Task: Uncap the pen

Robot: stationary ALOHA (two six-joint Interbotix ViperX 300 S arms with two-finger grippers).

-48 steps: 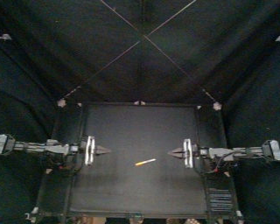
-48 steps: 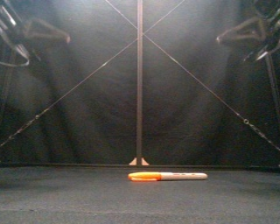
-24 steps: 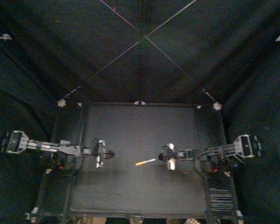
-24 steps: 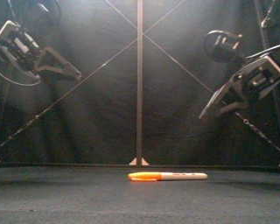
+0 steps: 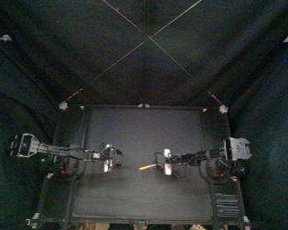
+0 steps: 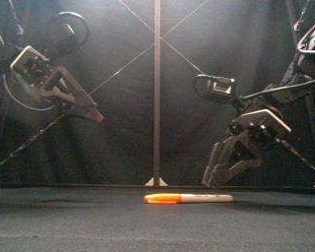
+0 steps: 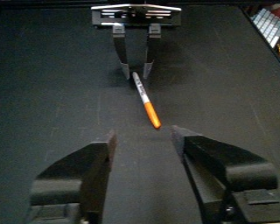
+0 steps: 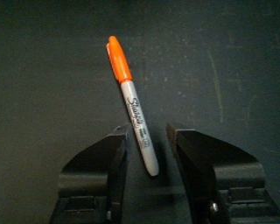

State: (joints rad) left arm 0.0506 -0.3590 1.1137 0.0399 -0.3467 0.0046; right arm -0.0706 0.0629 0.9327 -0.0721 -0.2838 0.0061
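On the left side of the table [image 5: 140,193], the left gripper [image 5: 111,155] hangs off the surface. The front view shows it raised high and tilted down toward the middle. Its jaws are spread wide with nothing between them. In the left wrist view they frame the bare tabletop, and the orange end of the pen [image 5: 148,166] lies a little beyond their tips without touching them.

The pen lies flat on the table, a little in front of its centre and between the two grippers. It is a marker with a bright orange cap [image 8: 115,57] and a pale grey barrel [image 8: 136,114] that carries black script along its length. The cap is seated on the barrel. In the front view the cap points to the left and the barrel to the right. From above the pen sits at a slight slant, with its cap end toward the left arm and its barrel end toward the right arm.

To the right, the right gripper [image 5: 166,163] is low over the table, and in the front view its tips are close above the surface near the pen. Its jaws stand apart and are not pressed together. In the right wrist view the bare end of the barrel lies in the gap between them, and the rest of the pen and the cap run out past the tips. Whether either jaw touches the barrel cannot be told.
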